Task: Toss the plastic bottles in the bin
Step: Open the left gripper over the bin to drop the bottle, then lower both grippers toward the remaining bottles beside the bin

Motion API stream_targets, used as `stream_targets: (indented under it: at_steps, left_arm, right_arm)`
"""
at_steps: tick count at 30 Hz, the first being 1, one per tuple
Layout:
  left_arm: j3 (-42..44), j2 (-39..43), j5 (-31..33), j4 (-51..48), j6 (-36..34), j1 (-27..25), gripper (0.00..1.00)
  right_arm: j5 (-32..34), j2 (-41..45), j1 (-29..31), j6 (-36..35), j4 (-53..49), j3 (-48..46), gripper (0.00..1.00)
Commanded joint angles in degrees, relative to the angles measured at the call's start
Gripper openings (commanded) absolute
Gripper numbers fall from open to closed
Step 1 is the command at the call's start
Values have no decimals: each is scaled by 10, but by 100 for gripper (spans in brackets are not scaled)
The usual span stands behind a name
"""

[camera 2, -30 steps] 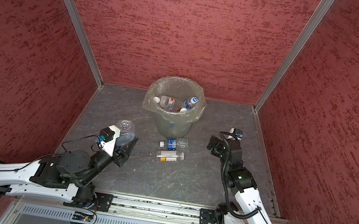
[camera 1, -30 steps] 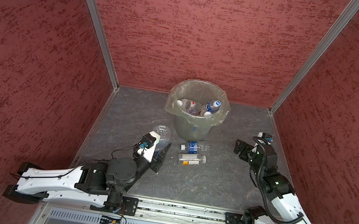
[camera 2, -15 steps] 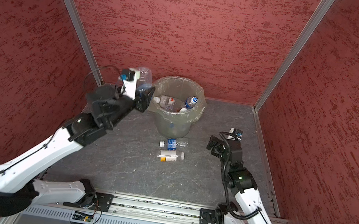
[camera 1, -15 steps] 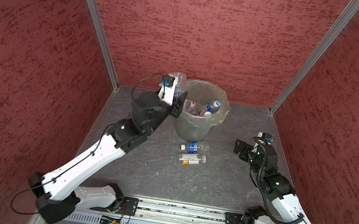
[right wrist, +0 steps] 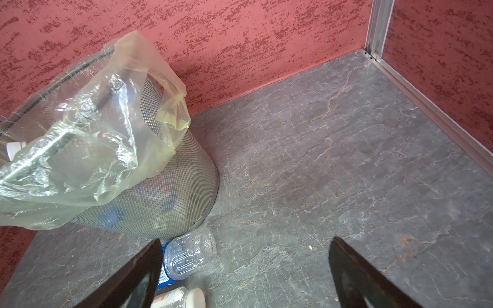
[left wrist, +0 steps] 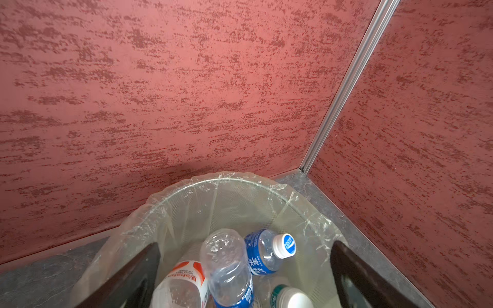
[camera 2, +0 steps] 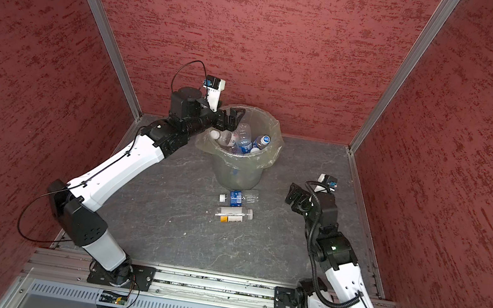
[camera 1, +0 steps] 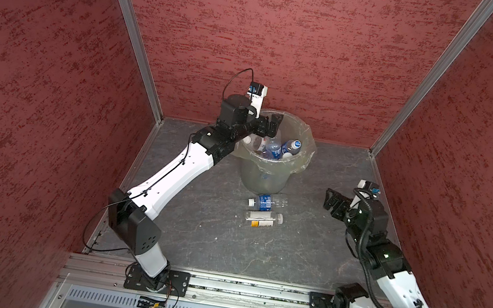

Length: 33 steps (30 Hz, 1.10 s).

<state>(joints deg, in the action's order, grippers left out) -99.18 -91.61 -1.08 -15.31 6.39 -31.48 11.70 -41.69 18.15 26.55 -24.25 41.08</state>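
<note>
We see the left arm (camera 1: pixel 175 177) stretched from the near left far toward the bin (camera 1: pixel 264 177). The left gripper (camera 1: pixel 271 123) hangs over the bin's left rim, jaws wide apart and holding nothing. Several bottles (camera 1: pixel 286 146) are piled inside, and a clear bottle (left wrist: pixel 226 264) on top seems to point its base upward.

The right arm (camera 1: pixel 385 258) is folded, with the right gripper (camera 1: pixel 332 204) low, jaws apart and empty. To its left, two bottles lie sideways near the bin, long axes left to right. The blue-labelled bottle (camera 1: pixel 266 201) has its cap to the left, the yellow-labelled bottle (camera 1: pixel 263 219) to the right.
</note>
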Motion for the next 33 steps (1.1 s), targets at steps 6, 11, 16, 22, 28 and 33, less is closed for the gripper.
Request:
stream_targets:
  at_steps: [6,11,16,22,28,33]
  left_arm:
    - [72,91,-1,41,-1,-3,99]
    - [171,150,4,61,23,-3,99]
    - [262,209,11,71,45,-5,99]
    - [364,265,12,84,71,-6,99]
    - [472,315,23,110,94,-6,99]
    - [529,339,12,106,105,-6,99]
  right_arm:
    - [-92,-46,-4,-19,27,6,96]
    - [-160,-81,-1,-32,26,22,97]
    - [-169,-94,21,-47,29,28,97]
    - [-114,-156,104,-62,-5,69,99]
    - [-69,-229,186,-75,-40,115,99]
    - [-53,-238,198,-59,-50,114,99]
